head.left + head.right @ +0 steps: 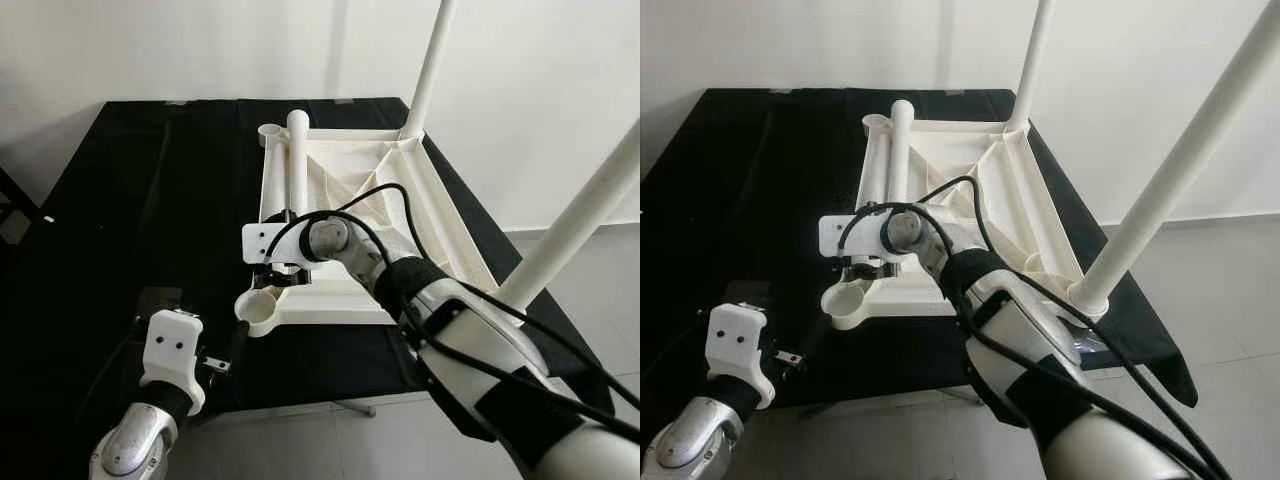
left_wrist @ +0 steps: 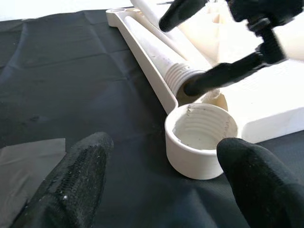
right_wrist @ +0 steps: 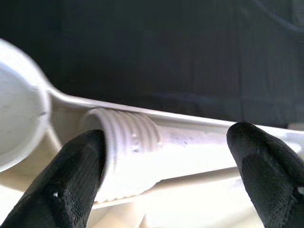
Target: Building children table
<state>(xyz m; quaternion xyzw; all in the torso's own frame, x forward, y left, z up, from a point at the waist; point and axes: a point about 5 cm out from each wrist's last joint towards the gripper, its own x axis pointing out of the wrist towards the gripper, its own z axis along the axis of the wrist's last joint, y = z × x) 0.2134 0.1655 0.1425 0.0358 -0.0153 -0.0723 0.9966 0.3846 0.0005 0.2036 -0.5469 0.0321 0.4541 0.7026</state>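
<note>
The white children table top [image 1: 352, 178] lies upside down on the black cloth. Two legs stand screwed into its right corners, one far [image 1: 430, 65] and one near [image 1: 580, 215]. A loose leg [image 1: 297, 150] lies along its left rim, threaded end [image 3: 128, 142] toward me. Just beyond that end is the empty threaded socket [image 2: 199, 130] of the near left corner. My right gripper [image 3: 166, 142] hangs open over the threaded end, one finger on each side. My left gripper [image 2: 164, 156] is open, low at the front left, facing the socket a short way off.
The black-covered work table [image 1: 150, 200] stretches wide to the left of the white top. A grey patch [image 2: 28, 156] lies on the cloth near my left gripper. The table's front edge [image 1: 300, 410] is close, with tiled floor [image 1: 600, 250] to the right.
</note>
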